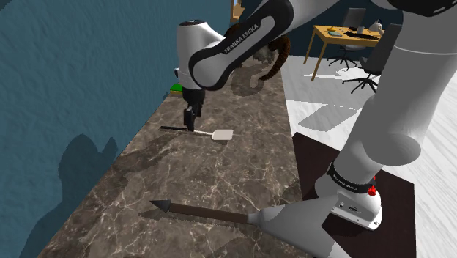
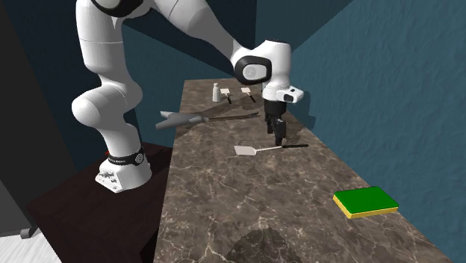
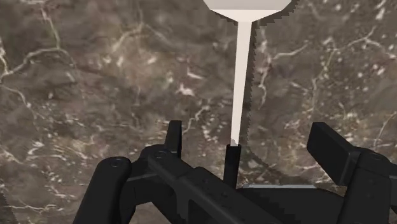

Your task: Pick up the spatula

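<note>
While my tool (image 3: 248,137) hangs wide astride the spatula (image 3: 243,83) handle mid-frame, I'd say pre-grasp; next lower to worktop (image 3: 95,76), close.

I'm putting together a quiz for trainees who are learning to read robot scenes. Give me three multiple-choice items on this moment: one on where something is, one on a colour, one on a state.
1. Where is the spatula?
A. on the counter, under the claw
B. lifted in the claw
C. hanging off the counter's edge

2. What colour is the spatula's blade?
A. red
B. white
C. green

3. How is the claw?
A. shut on the spatula
B. shut on nothing
C. open

Answers:
1 A: it lies flat on the marbled counter, below the claw.
2 B: the blade shows white.
3 C: the fingers stand apart on either side of the dark handle and do not touch it.
</note>
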